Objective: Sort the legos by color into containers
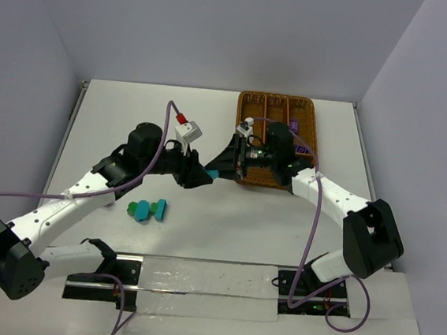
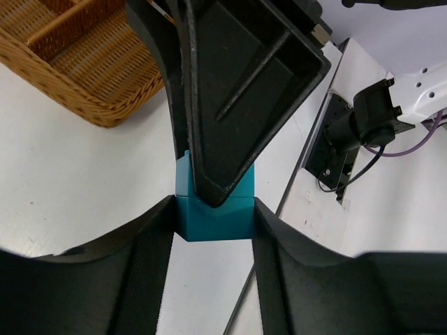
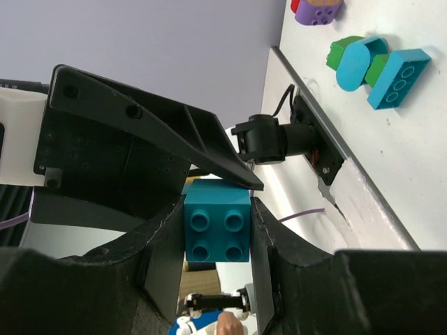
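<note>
A teal-blue lego (image 1: 213, 172) hangs above the table between both grippers, just left of the wicker tray (image 1: 244, 106). My left gripper (image 1: 200, 175) is shut on it; in the left wrist view (image 2: 213, 213) its fingers clamp the lego (image 2: 213, 222), which looks like two stacked teal pieces. My right gripper (image 1: 225, 166) is shut on it from the other side; in the right wrist view (image 3: 216, 234) the four-stud face (image 3: 216, 230) sits between its fingers. Teal and green legos (image 1: 148, 209) lie on the table. Purple legos (image 1: 295, 125) lie in the tray.
The tray's corner (image 2: 77, 63) shows at the upper left of the left wrist view. The right wrist view shows a purple lego (image 3: 318, 10), a green one (image 3: 341, 50) and a teal brick (image 3: 399, 77) on the table. The mounting rail (image 1: 197, 280) runs along the near edge.
</note>
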